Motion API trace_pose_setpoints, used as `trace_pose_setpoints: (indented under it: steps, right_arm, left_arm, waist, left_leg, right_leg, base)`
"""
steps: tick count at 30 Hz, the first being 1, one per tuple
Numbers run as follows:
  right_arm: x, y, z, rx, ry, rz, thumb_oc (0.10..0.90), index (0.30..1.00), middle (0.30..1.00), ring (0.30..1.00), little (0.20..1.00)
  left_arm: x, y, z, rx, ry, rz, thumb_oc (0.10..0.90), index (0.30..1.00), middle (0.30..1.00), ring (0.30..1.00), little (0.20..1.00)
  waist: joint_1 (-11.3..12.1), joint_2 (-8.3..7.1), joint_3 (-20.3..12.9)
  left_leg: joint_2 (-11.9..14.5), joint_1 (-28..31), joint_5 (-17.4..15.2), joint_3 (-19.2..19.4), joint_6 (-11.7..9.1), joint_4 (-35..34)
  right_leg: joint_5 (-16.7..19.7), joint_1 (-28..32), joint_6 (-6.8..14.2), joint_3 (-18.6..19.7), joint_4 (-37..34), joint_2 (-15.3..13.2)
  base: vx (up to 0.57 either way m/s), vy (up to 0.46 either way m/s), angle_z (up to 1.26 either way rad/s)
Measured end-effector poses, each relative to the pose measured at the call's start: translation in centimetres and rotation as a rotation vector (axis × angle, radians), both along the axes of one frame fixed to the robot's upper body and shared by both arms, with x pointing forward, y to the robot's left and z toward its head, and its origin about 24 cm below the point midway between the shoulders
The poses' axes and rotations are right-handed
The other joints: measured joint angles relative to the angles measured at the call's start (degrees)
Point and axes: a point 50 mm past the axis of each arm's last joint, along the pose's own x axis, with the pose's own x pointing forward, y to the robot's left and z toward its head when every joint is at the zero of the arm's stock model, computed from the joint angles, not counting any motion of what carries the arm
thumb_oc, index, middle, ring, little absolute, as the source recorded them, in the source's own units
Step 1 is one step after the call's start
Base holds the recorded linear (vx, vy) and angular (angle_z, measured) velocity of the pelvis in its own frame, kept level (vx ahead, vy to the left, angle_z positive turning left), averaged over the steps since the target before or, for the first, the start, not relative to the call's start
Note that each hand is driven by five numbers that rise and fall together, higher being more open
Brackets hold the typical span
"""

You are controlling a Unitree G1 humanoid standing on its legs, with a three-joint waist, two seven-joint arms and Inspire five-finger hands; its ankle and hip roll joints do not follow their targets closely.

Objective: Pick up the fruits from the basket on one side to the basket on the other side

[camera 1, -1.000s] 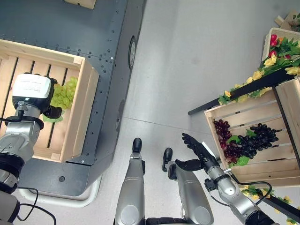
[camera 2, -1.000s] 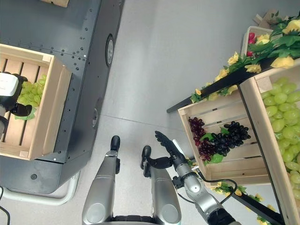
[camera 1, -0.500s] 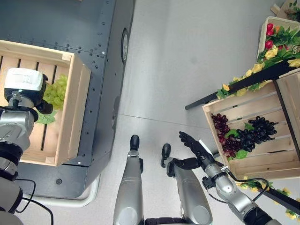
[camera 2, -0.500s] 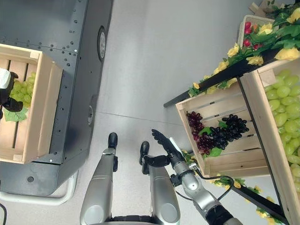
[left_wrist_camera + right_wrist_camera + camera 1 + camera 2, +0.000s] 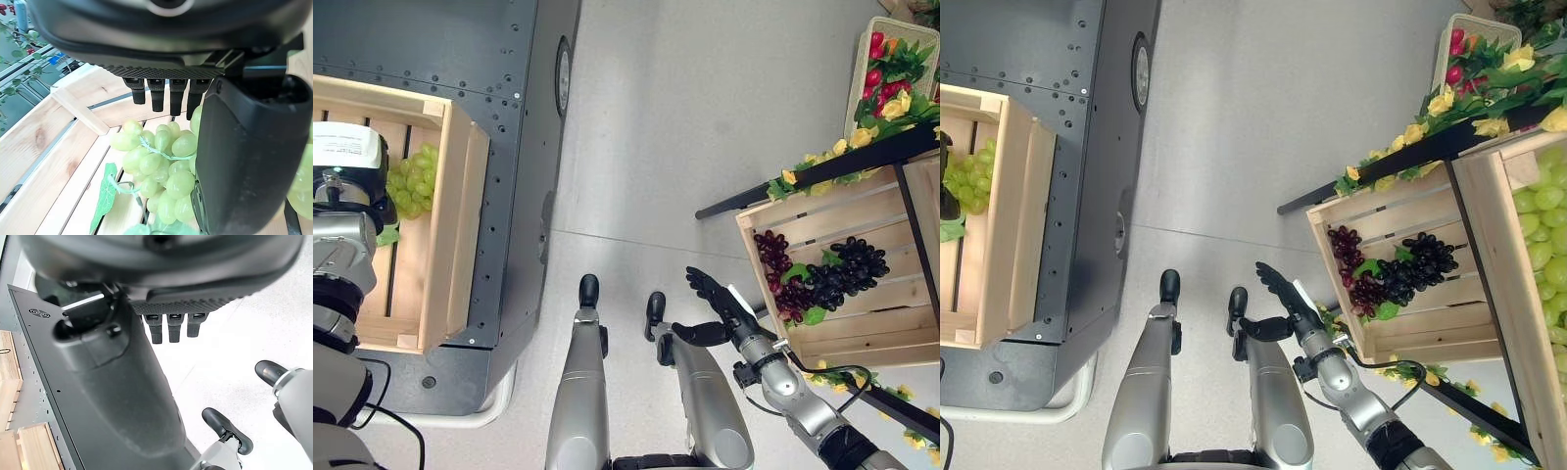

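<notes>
Green grapes [image 5: 164, 178] lie on the slatted floor of a wooden crate [image 5: 450, 235] at the far left, just past the fingertips of the left hand [image 5: 254, 156]. That hand's fingers [image 5: 161, 95] are straight and spread, with the thumb beside the bunch rather than closed on it, so the grapes seem to rest in the crate. A green leaf [image 5: 105, 196] trails from the bunch toward the thumb.

In the middle is bare grey floor [image 5: 705, 117].

To the right, the right hand [image 5: 720, 305] hangs with its fingers straight and relaxed, holding nothing, a little short of a second wooden crate [image 5: 773, 220]. Dark grapes [image 5: 847, 276] and red grapes [image 5: 775, 262] lie inside it, well beyond the fingertips.

The risk here is likely at the left: if the hand lifts while the thumb snags the leaf or stem, the green grapes could be dragged out of the crate. On the right, a reach that starts too low could knock the fingers against the crate's near wall.
</notes>
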Motion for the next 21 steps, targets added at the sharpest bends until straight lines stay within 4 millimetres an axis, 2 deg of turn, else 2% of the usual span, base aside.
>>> trace_pose_setpoints:
  steps: [10,11,12,13,14,21]
  right_arm:
    - [0.6,0.2,0.6,-0.002,-0.027,-0.007,0.8,0.9,0.9,0.9,0.9]
    - [0.8,0.3,0.7,-0.002,-0.034,-0.002,0.8,0.9,0.9,0.9,0.9]
    - [0.9,0.3,0.8,-0.003,-0.037,0.001,0.8,0.9,0.9,0.9,0.9]
    - [0.9,0.4,0.9,-0.003,-0.04,0.006,0.8,0.9,0.9,0.9,0.9]
    - [1.0,0.5,0.9,-0.003,-0.04,0.007,0.8,0.9,0.9,0.9,0.9]
    - [0.9,0.6,0.8,-0.007,-0.038,0.016,0.8,0.9,0.9,0.9,0.9]
  left_arm:
    - [-0.3,0.8,0.3,-0.018,0.016,0.078,0.8,0.9,0.9,0.9,0.9]
    - [-0.4,0.9,0.2,-0.024,0.019,0.083,0.769,0.853,0.853,0.853,0.853]
    - [-0.4,0.9,0.2,-0.026,0.021,0.085,0.632,0.648,0.648,0.648,0.648]
    - [-0.4,1.0,0.1,-0.03,0.027,0.089,0.467,0.401,0.401,0.401,0.401]
    - [-0.4,1.0,0.1,-0.031,0.029,0.089,0.4,0.3,0.3,0.3,0.3]
    - [-0.4,1.1,-0.2,-0.079,0.023,0.088,0.4,0.3,0.3,0.3,0.3]
  waist:
    - [-0.7,-0.33,0.0]
    - [-0.9,-0.33,0.0]
    - [-1.1,-0.33,0.0]
    - [-1.3,-0.32,0.0]
    - [-1.3,-0.32,0.0]
    - [-1.5,-0.3,0.0]
  left_leg:
    - [-0.1,-0.5,0.1,0.1,0.3,-0.3]
    - [-0.1,-0.5,0.1,0.1,0.4,-0.3]
    - [-0.1,-0.5,0.1,0.1,0.4,-0.3]
    - [-0.1,-0.5,0.2,0.1,0.5,-0.4]
    - [-0.1,-0.5,0.3,0.1,0.6,-0.4]
    - [-0.4,-0.4,0.7,0.7,0.7,-1.0]
  right_leg:
    - [0.3,-0.4,0.0,0.0,-0.3,-0.1]
    - [0.3,-0.4,0.0,0.0,-0.3,-0.1]
    - [0.3,-0.4,0.0,0.0,-0.2,-0.1]
    - [0.3,-0.4,0.0,0.0,-0.2,-0.1]
    - [0.3,-0.5,0.0,-0.1,-0.1,-0.2]
    - [0.3,-1.3,0.0,0.1,0.8,-0.7]
  base:
    - [0.0,0.0,0.0]
    - [0.0,0.0,0.0]
    - [0.0,0.0,0.0]
    - [0.0,0.0,0.0]
    - [0.0,0.0,0.0]
    - [0.0,0.001,0.01]
